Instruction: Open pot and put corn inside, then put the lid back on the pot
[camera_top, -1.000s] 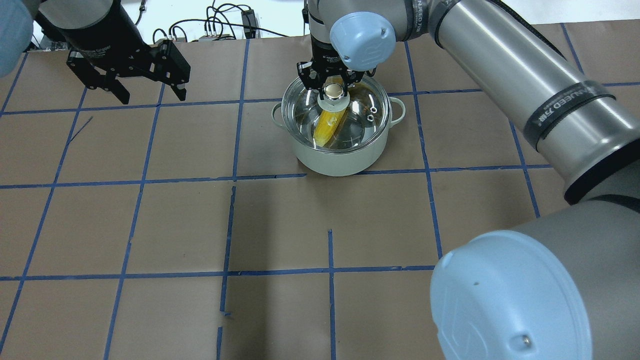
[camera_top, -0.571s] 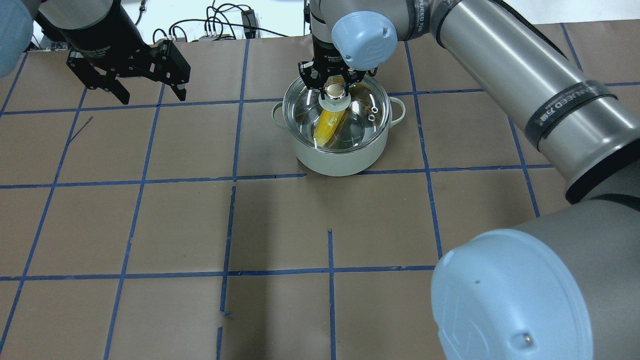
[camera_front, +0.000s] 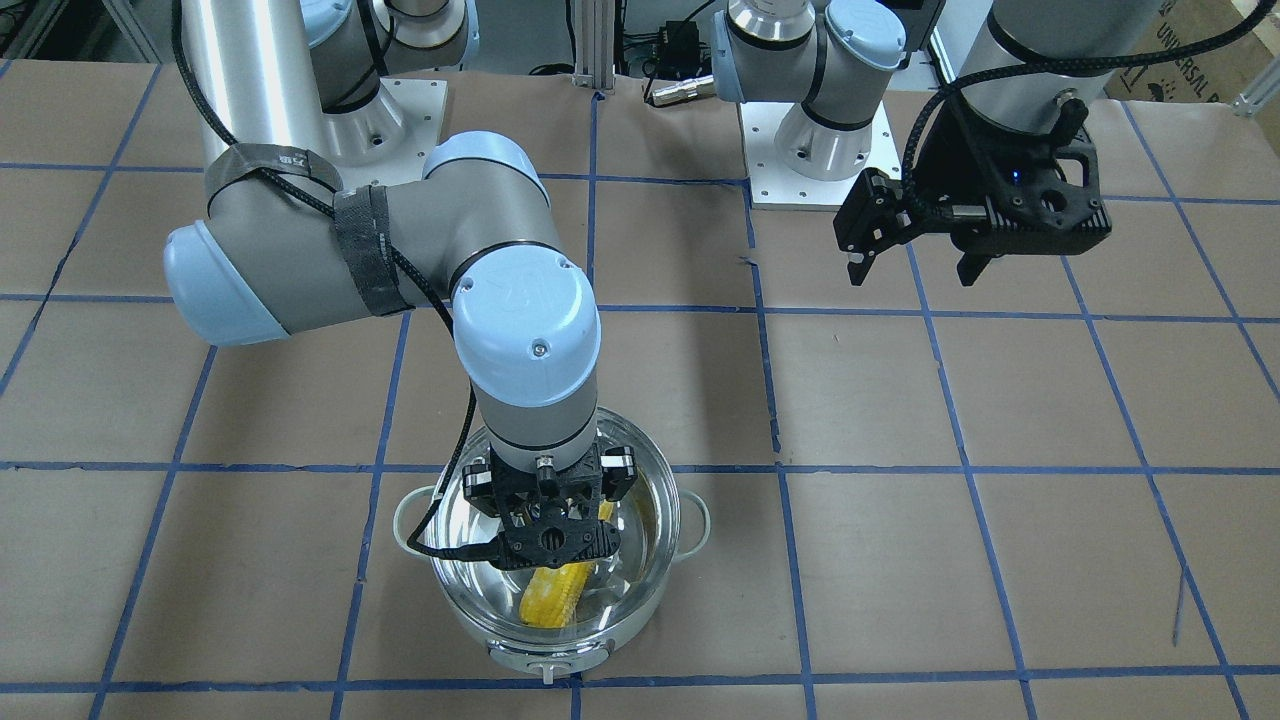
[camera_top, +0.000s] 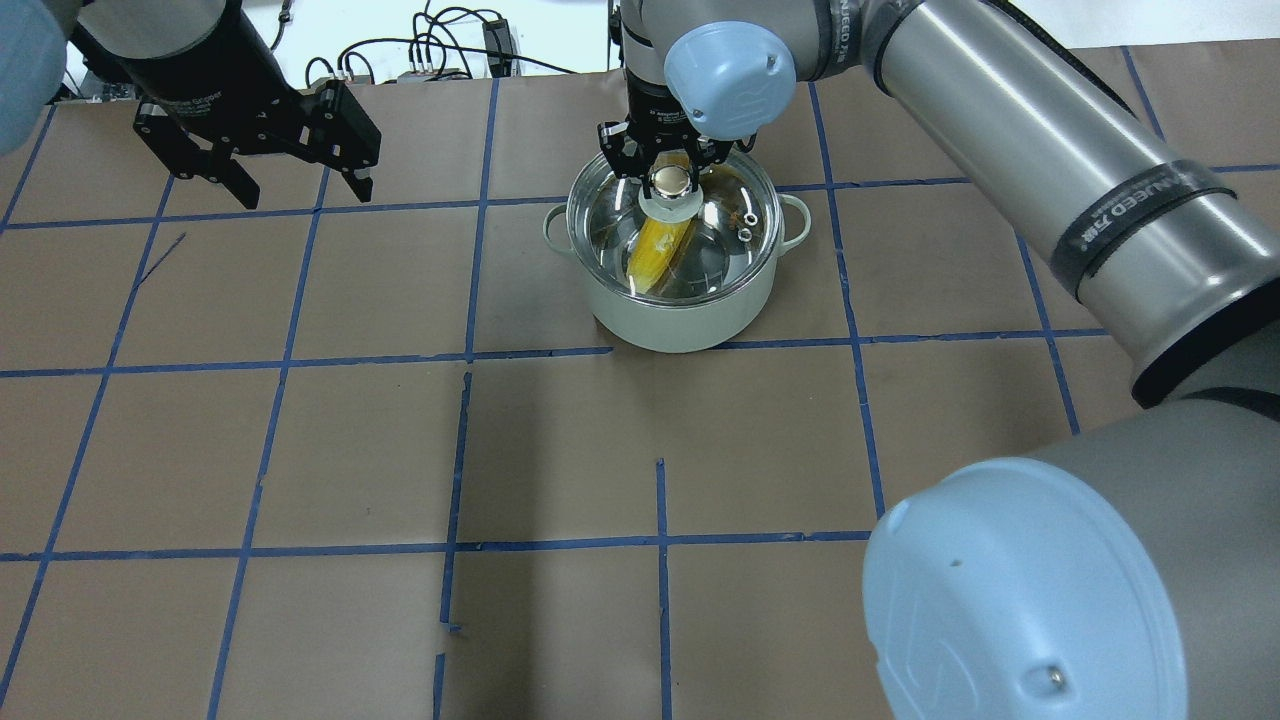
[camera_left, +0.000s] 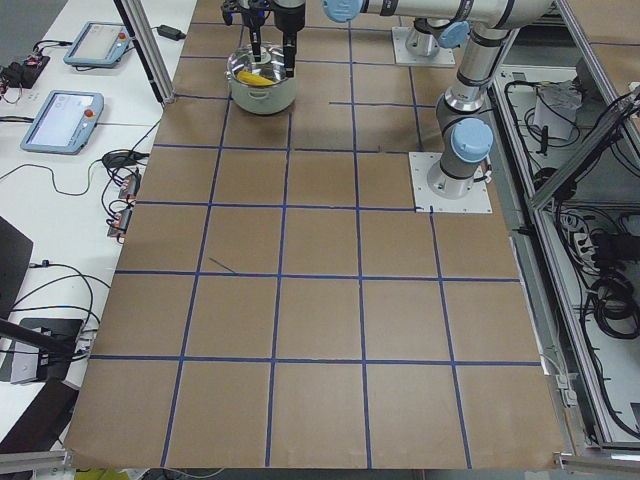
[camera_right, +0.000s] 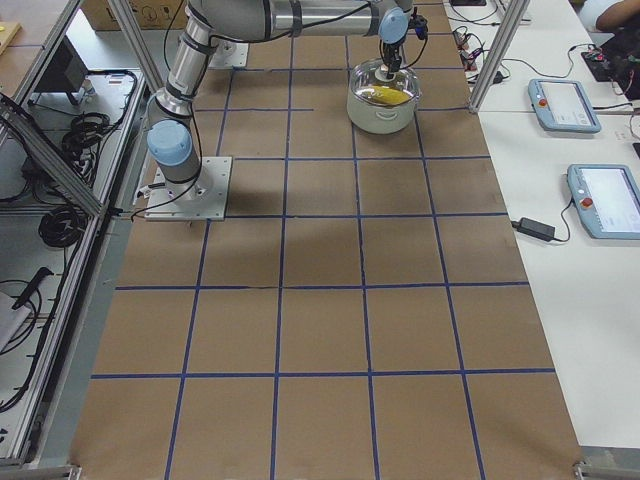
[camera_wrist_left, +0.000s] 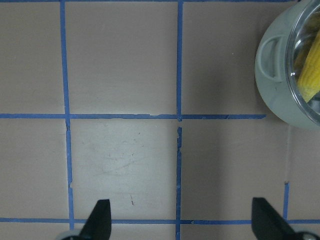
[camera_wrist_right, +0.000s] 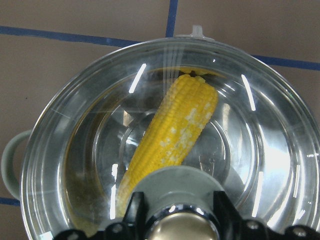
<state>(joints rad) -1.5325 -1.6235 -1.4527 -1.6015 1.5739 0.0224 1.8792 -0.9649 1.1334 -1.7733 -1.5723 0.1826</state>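
On table (camera_top: 560, 450), pot (camera_top: 685, 320) carries lid (camera_top: 722, 245); corn (camera_top: 655, 255) lies inside under glass. Knob of lid clamped by right tool (camera_top: 670, 175). Well apart, left tool (camera_top: 300, 190) hovers wide open, empty.

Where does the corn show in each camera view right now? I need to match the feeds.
Front-facing: corn bottom, left of centre.
Overhead: corn top centre.
Exterior left: corn top, left of centre.
Exterior right: corn top, right of centre.
Left wrist: corn upper right edge.
Right wrist: corn centre.
Shared landmark: the pot that holds it.
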